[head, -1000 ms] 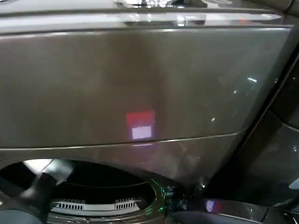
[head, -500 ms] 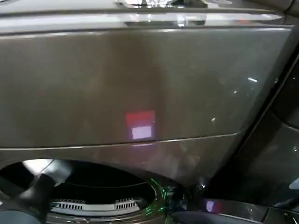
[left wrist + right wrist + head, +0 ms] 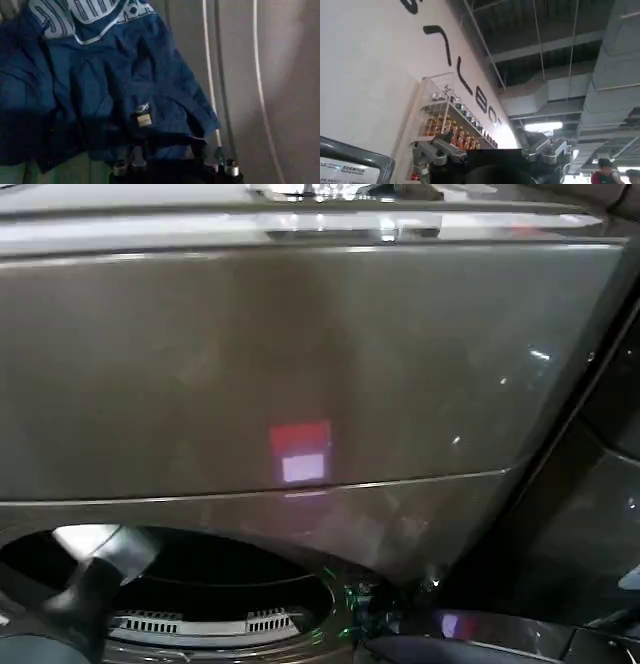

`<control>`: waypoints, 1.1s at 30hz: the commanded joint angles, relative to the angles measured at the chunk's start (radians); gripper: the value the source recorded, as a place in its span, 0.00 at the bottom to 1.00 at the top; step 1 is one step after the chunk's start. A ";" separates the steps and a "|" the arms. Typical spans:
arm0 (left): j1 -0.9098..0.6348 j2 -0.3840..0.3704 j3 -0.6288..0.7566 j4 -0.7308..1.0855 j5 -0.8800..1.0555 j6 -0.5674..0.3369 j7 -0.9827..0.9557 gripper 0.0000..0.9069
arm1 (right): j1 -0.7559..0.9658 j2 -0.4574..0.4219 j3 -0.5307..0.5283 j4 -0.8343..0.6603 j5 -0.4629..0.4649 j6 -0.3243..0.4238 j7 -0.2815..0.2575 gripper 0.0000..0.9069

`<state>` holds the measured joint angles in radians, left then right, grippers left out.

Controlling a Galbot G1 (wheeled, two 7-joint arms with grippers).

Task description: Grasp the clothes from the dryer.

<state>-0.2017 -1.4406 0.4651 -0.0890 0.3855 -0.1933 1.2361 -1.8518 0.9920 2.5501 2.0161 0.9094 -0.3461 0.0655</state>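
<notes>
The dryer [image 3: 300, 364] is a bronze-brown machine, and its round drum mouth [image 3: 230, 584] shows low in the head view. My left arm [image 3: 95, 584] reaches into that mouth. Inside, the clothes [image 3: 115, 85] lie as a crumpled navy-blue bundle with a lighter lettered patch against the steel drum wall [image 3: 260, 90]. My left gripper [image 3: 167, 147] is pressed against the bundle's near edge, open, with a fold of blue fabric between its two dark fingers. My right gripper [image 3: 495, 167] is held away from the dryer and points up toward a ceiling.
A dark gap and a neighbouring panel [image 3: 600, 484] lie to the dryer's right. A small red and white reflection [image 3: 300, 452] sits on the dryer front. The right wrist view takes in a white lettered wall and a shelf of bottles [image 3: 450, 132].
My left arm has shifted slightly at the drum mouth. The rest of the head view is unchanged.
</notes>
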 commanded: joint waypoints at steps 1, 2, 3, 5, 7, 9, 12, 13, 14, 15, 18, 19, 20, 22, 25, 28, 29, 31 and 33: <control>0.004 -0.001 0.001 0.000 0.003 0.004 0.002 0.00 | 0.000 -0.001 0.000 -0.001 -0.001 0.000 0.001 1.00; 0.004 -0.001 -0.001 0.000 0.001 0.005 0.000 0.00 | 0.000 -0.001 -0.001 -0.001 -0.001 -0.001 0.002 1.00; 0.004 -0.002 -0.003 -0.001 -0.002 0.007 -0.003 0.00 | 0.000 -0.001 -0.001 -0.001 0.000 -0.001 0.003 1.00; 0.005 -0.001 -0.006 -0.004 -0.007 0.013 -0.010 0.00 | 0.001 0.001 -0.001 0.001 0.000 -0.003 0.005 1.00; 0.006 -0.002 -0.019 -0.006 -0.012 0.020 -0.015 0.00 | 0.002 0.002 -0.002 0.002 0.000 -0.004 0.005 1.00; 0.009 -0.001 -0.047 -0.012 -0.021 0.028 -0.024 0.00 | 0.004 0.002 -0.003 0.003 0.000 -0.004 0.006 1.00; 0.012 0.001 -0.092 -0.027 -0.040 0.044 -0.036 0.00 | 0.006 0.002 -0.006 0.006 0.001 -0.007 0.010 1.00; 0.015 0.001 -0.116 -0.034 -0.052 0.053 -0.045 0.00 | 0.006 0.003 -0.006 0.008 0.001 -0.007 0.010 1.00; 0.018 0.003 -0.139 -0.045 -0.063 0.059 -0.054 0.00 | 0.006 0.005 -0.006 0.008 0.001 -0.007 0.010 1.00; 0.024 0.006 -0.164 -0.059 -0.078 0.069 -0.070 0.00 | 0.006 0.005 -0.006 0.009 0.001 -0.007 0.010 1.00; 0.041 0.021 -0.231 -0.105 -0.107 0.086 -0.104 0.00 | 0.003 0.004 0.000 0.008 0.002 -0.007 0.009 1.00; 0.051 0.027 -0.260 -0.124 -0.122 0.091 -0.122 0.00 | 0.002 0.004 0.001 0.008 0.003 -0.007 0.009 1.00; 0.062 0.032 -0.294 -0.150 -0.133 0.096 -0.134 0.00 | 0.001 0.004 0.002 0.008 0.004 -0.007 0.009 1.00; 0.089 0.051 -0.338 -0.212 -0.158 0.102 -0.164 0.00 | -0.001 0.005 0.004 0.008 0.005 -0.007 0.008 1.00; 0.116 0.062 -0.406 -0.243 -0.173 0.100 -0.212 0.00 | -0.003 0.004 0.006 0.009 0.005 -0.006 0.008 1.00; 0.154 0.085 -0.463 -0.293 -0.201 0.090 -0.295 0.00 | -0.003 0.002 0.006 0.006 0.005 -0.006 0.007 1.00; 0.167 0.091 -0.468 -0.317 -0.214 0.090 -0.308 0.00 | -0.002 0.001 0.006 0.006 0.005 -0.005 0.007 1.00; 0.196 0.106 -0.490 -0.359 -0.247 0.094 -0.375 0.00 | 0.001 0.001 0.004 0.008 0.005 -0.006 0.008 1.00; 0.243 0.121 -0.495 -0.412 -0.268 0.097 -0.434 0.00 | 0.002 0.002 0.000 0.008 0.005 -0.005 0.008 1.00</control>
<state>-0.0815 -1.3702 0.1125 -0.3102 0.2202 -0.1080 1.0242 -1.8516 0.9935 2.5531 2.0241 0.9140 -0.3522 0.0731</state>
